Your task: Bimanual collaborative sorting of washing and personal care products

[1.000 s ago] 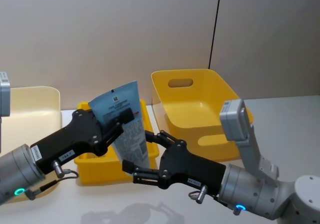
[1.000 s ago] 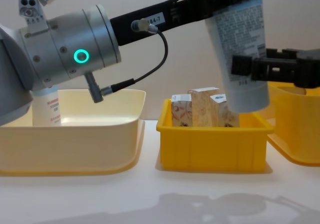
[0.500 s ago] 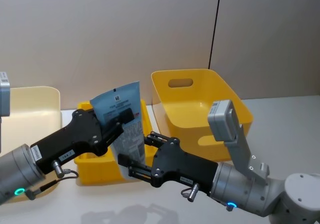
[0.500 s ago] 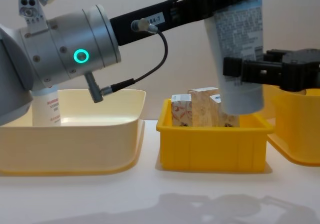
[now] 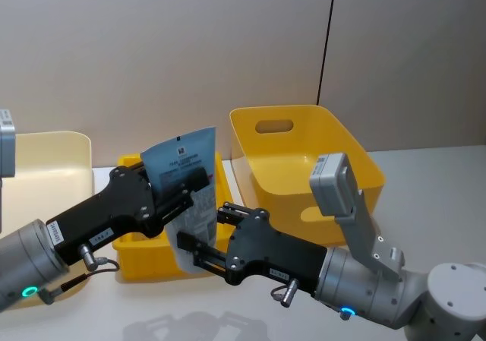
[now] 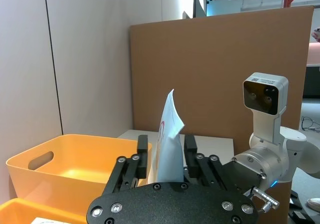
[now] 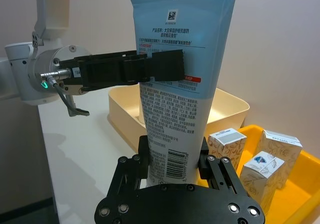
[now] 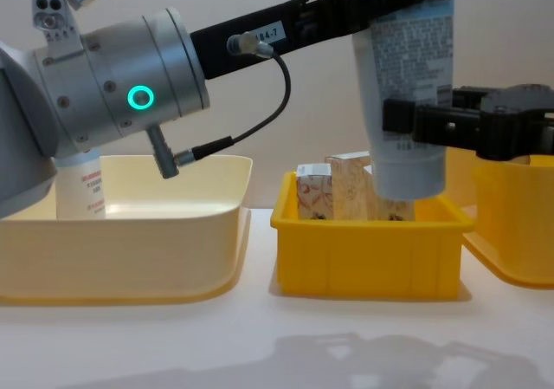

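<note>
Black jaws of the left gripper [image 5: 184, 184] are clamping the upper body of the pale-blue squeeze tube [image 5: 181, 155], holding it aloft, crimped end up and cap end down. The right gripper [image 5: 206, 231] is straddling the tube's lower body from the opposite side. Whether it is gripping the tube or merely surrounding it cannot be told.

The tube is hanging just above the small yellow bin [image 8: 372, 250], in front of the floral cartons [image 8: 333, 190] standing in that bin.

Task status, as a judgement: sorting is partly done.
- A white bottle [image 8: 80, 185] is standing in the cream bin [image 8: 130, 224].
- The cartons are sitting together in the small yellow bin.
- The tube appears to be passing from the left arm to the right.
- The large yellow bin [image 5: 304, 166], on the right, is presenting a bare floor where visible.
- Remaining: secure the right-hand grasp, release on the left, and place the tube.

View differences:
- The chest view is giving the side-on height of the tube's base over the cartons, and the white bottle.
- The right wrist view is exposing the tube's barcode, fine print and red band.
- The left wrist view is showing the tube edge-on between the jaws.
- The head view is laying out all three bins.
</note>
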Tool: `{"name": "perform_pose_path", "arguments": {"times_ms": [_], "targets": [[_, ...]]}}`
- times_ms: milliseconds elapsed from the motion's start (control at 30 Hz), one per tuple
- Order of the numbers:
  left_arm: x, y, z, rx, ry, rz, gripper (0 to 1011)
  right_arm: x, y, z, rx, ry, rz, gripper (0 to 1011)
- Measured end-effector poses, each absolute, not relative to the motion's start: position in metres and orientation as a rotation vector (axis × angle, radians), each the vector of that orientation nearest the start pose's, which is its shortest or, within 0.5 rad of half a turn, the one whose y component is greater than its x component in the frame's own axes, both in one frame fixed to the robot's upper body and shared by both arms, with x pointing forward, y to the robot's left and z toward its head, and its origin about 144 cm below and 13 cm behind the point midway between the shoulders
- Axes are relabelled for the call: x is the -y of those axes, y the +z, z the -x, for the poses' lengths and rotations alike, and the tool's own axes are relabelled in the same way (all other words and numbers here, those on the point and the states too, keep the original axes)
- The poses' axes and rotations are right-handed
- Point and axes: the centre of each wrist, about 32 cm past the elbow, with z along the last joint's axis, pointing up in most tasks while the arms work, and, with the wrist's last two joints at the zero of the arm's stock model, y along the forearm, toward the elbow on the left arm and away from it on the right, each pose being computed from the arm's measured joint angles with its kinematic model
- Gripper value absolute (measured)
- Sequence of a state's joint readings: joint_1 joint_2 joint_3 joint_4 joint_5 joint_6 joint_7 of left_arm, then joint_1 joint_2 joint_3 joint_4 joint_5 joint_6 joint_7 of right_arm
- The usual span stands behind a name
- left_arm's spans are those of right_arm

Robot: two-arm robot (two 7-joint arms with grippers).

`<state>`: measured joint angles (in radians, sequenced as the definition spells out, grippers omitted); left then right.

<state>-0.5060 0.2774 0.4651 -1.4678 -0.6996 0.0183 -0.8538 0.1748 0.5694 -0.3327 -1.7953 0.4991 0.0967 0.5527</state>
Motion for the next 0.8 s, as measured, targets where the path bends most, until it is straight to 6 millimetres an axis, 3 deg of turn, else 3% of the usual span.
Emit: {"name": "perform_pose_path", "arguments": {"times_ms": [433,667,800], "targets": [[-0.1774,1.2682,-0.56,0.057,0.258,0.32,842,0.2608,1.2485,-0.4753,0.135,-0.626,0.028,476],[-0.1774,1.2682,-0.56,0.057,0.258,0.32,1003,0.2656,1.248,-0.4727,0.137,-0.657,0.032,450],[-0.1774,1.2682,-0.56,0.057,0.258,0.32,1003,0.2702,1.248,-0.4696,0.14,-0.686,0.035,450]]}}
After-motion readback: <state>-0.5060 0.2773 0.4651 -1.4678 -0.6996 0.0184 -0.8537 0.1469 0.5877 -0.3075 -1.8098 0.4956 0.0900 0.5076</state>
